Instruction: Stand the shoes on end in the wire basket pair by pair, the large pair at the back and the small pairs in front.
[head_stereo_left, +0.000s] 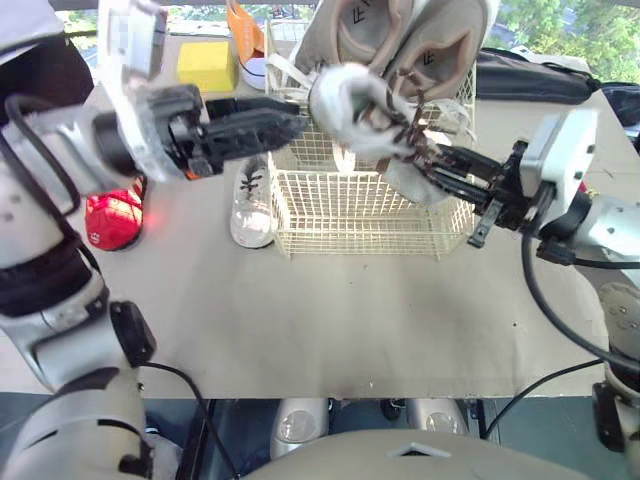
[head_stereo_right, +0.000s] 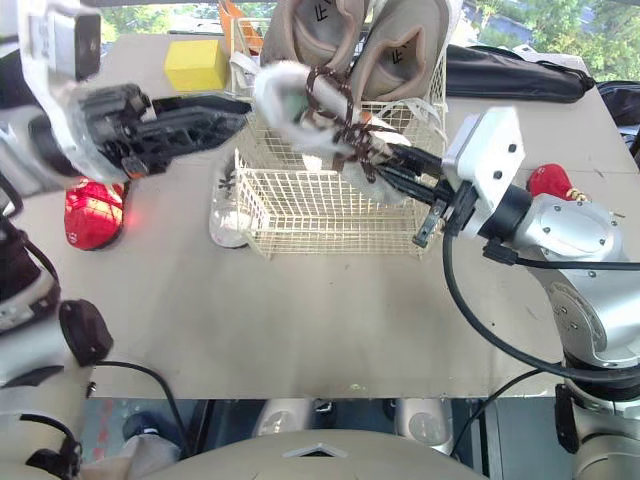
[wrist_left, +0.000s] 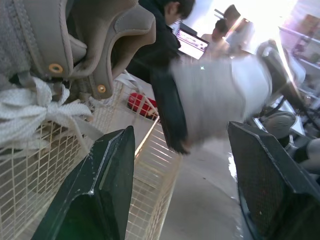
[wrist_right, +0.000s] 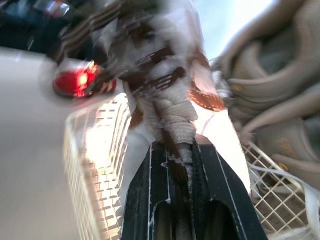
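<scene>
- Head views: the right fingers (head_stereo_left: 418, 152) are clamped on a small shoe (head_stereo_left: 350, 100), white with brown laces. They hold it in the air over the front of the basket (head_stereo_left: 350, 215).
- The large pair (head_stereo_left: 400, 35) stands on end just beyond the held shoe, at the basket's back.
- The left fingers (head_stereo_left: 292, 121) hover at the shoe's other end, opposite the right fingers. Whether they touch it is hard to say.
- Below the left fingers a white shoe (head_stereo_left: 252, 205) lies on the desk (head_stereo_left: 350, 320) against the basket.
- Left wrist view: the fingers are spread wide and grip nothing, with the blurred shoe ahead between them.
- Right wrist view: the fingers are pressed together on the shoe's laced upper.
</scene>
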